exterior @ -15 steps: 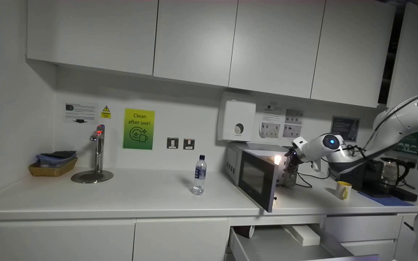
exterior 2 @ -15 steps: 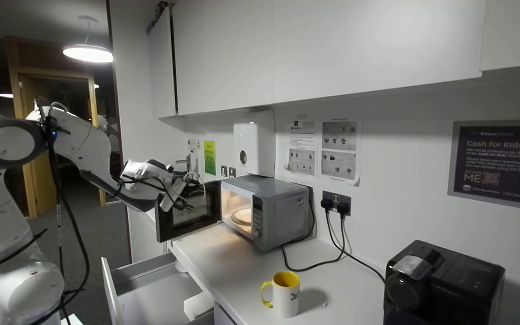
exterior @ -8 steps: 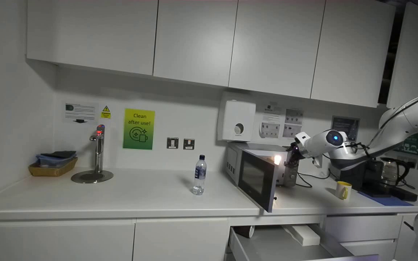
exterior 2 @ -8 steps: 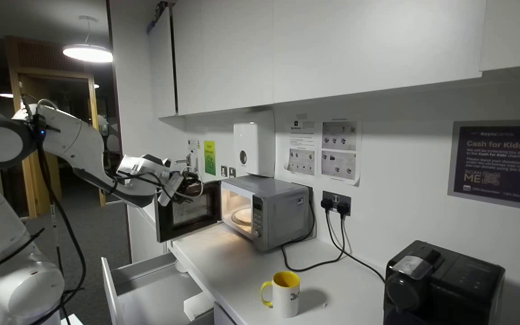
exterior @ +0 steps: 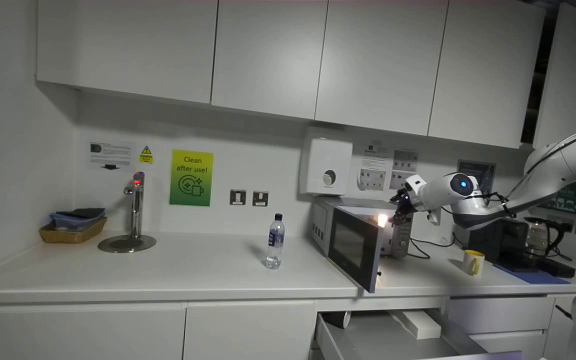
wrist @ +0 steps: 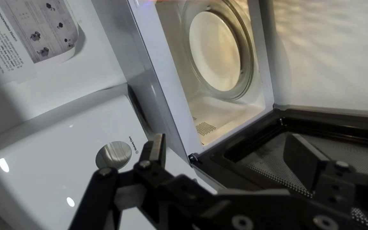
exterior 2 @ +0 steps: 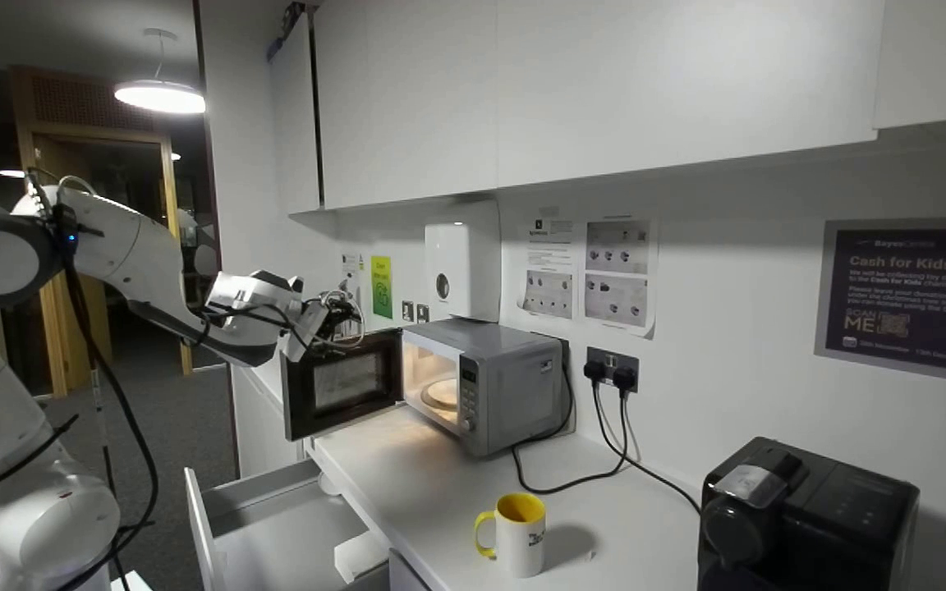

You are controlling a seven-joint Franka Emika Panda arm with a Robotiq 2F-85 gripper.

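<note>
My gripper [wrist: 228, 149] stands open in the wrist view, its fingers [wrist: 302, 159] wide apart with nothing between them. Beyond them is the grey microwave [exterior 2: 522, 394], its dark door [exterior 2: 350, 382] swung wide open. A round white plate [wrist: 214, 51] lies on the glass turntable [wrist: 247, 68] inside the lit cavity. In both exterior views the gripper [exterior: 399, 205] [exterior 2: 342, 316] hangs in the air near the top of the opened door [exterior: 353, 250]; I cannot tell whether it touches anything, though it appears apart.
A white towel dispenser [wrist: 59, 134] is on the wall by the microwave. Below the counter a drawer [exterior 2: 292, 525] is pulled out. A yellow-and-white mug [exterior 2: 520, 538], a water bottle [exterior: 275, 242] and a black coffee machine [exterior 2: 810, 517] stand on the counter.
My gripper has risen and drawn back slightly from the microwave, tilting somewhat upward. The door, the plate and the things on the counter look unmoved.
</note>
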